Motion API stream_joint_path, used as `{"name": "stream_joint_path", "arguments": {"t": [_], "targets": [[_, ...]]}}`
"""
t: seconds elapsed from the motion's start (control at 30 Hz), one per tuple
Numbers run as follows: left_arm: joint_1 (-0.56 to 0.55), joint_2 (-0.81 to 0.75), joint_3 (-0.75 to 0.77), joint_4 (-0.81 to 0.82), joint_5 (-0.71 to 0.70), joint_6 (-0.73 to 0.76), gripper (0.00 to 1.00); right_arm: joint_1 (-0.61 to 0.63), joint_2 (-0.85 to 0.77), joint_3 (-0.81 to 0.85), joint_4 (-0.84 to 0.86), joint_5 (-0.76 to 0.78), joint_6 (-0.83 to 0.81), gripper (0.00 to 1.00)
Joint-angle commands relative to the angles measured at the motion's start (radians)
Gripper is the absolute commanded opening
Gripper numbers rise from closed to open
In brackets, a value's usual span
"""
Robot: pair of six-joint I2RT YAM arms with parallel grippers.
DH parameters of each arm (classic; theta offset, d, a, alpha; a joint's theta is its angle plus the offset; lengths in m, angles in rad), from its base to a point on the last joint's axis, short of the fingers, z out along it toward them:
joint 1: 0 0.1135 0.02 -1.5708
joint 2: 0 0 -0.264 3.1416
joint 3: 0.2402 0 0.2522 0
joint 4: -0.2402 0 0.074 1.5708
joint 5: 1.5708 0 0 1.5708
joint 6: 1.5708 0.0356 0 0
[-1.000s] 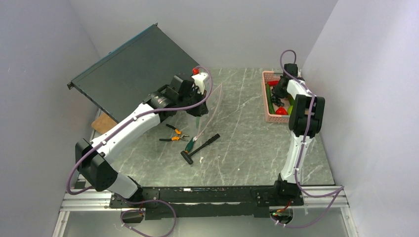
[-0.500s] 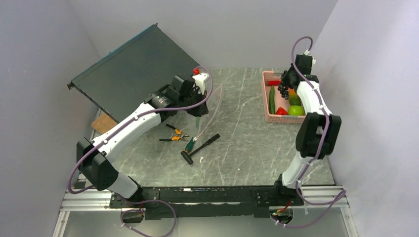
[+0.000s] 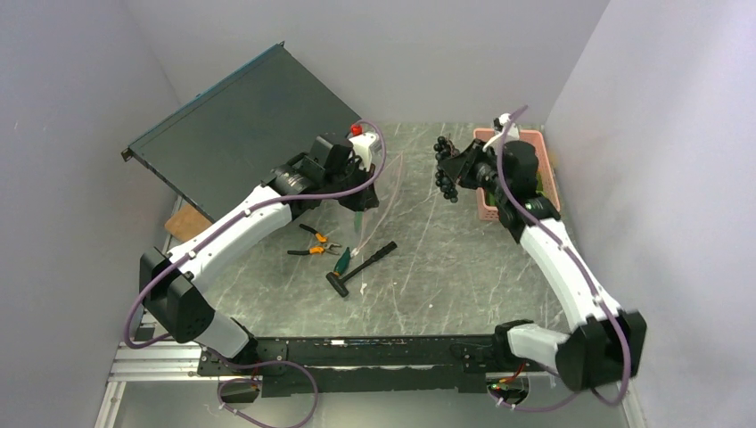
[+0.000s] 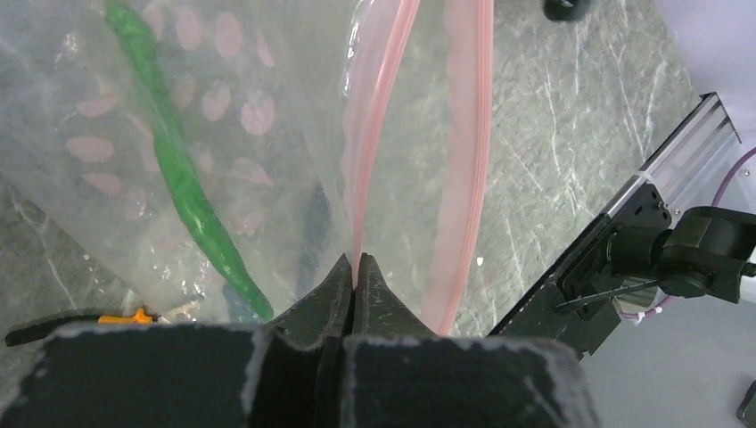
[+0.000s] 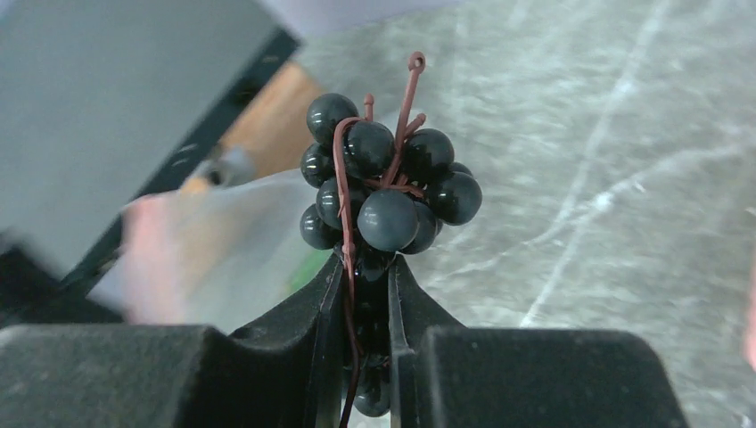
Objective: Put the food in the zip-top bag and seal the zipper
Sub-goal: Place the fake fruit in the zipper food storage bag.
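My left gripper [image 3: 360, 200] is shut on the pale pink zipper [image 4: 368, 178] of the clear zip-top bag [image 3: 379, 192], which hangs from it above the table. In the left wrist view the jaws [image 4: 356, 267] pinch one strip, while the other strip [image 4: 464, 169] stands apart, so the mouth gapes. A long green vegetable [image 4: 178, 169] shows through the plastic. My right gripper [image 3: 456, 172] is shut on the dark grape bunch [image 3: 444, 169], held in the air right of the bag. In the right wrist view the grapes [image 5: 392, 196] stick out above the jaws [image 5: 370, 266].
The pink basket [image 3: 487, 210] sits at the back right, mostly behind my right arm. Orange-handled pliers [image 3: 312, 242], a green-handled screwdriver [image 3: 343, 261] and a black hammer [image 3: 361, 267] lie below the bag. A dark panel [image 3: 241, 125] leans at the back left.
My right arm lifted the grape bunch out of the basket and swung it left toward the bag. The left arm has hardly moved and still holds the bag.
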Motion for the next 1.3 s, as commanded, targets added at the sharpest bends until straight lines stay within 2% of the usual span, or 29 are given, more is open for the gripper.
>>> {"name": "stream_joint_path", "arguments": {"t": [0.0, 0.1, 0.23, 0.37, 0.6, 0.87, 1.07, 1.27], "targets": [[-0.004, -0.017, 0.007, 0.065, 0.059, 0.013, 0.0, 0.036, -0.208, -0.087, 0.242, -0.177, 0.005, 0.0], [-0.002, -0.003, 0.014, 0.064, 0.107, 0.005, 0.0, 0.09, -0.304, -0.173, 0.388, -0.245, 0.039, 0.0], [0.005, -0.008, 0.002, 0.093, 0.165, -0.01, 0.0, 0.178, -0.355, -0.265, 0.632, -0.27, 0.067, 0.0], [0.007, -0.01, -0.008, 0.107, 0.183, -0.014, 0.0, 0.268, -0.29, -0.348, 0.958, -0.276, 0.157, 0.0], [0.009, -0.023, -0.015, 0.122, 0.198, -0.009, 0.0, 0.385, -0.134, -0.331, 1.17, -0.219, 0.117, 0.0], [0.015, -0.023, -0.018, 0.125, 0.198, -0.013, 0.0, 0.407, -0.132, -0.38, 1.255, -0.111, 0.075, 0.0], [0.02, -0.043, -0.029, 0.145, 0.219, -0.015, 0.0, 0.408, -0.127, -0.428, 1.196, -0.119, -0.029, 0.0], [0.022, -0.049, -0.027, 0.141, 0.215, -0.01, 0.0, 0.409, -0.111, -0.515, 1.239, -0.12, -0.093, 0.0]]}}
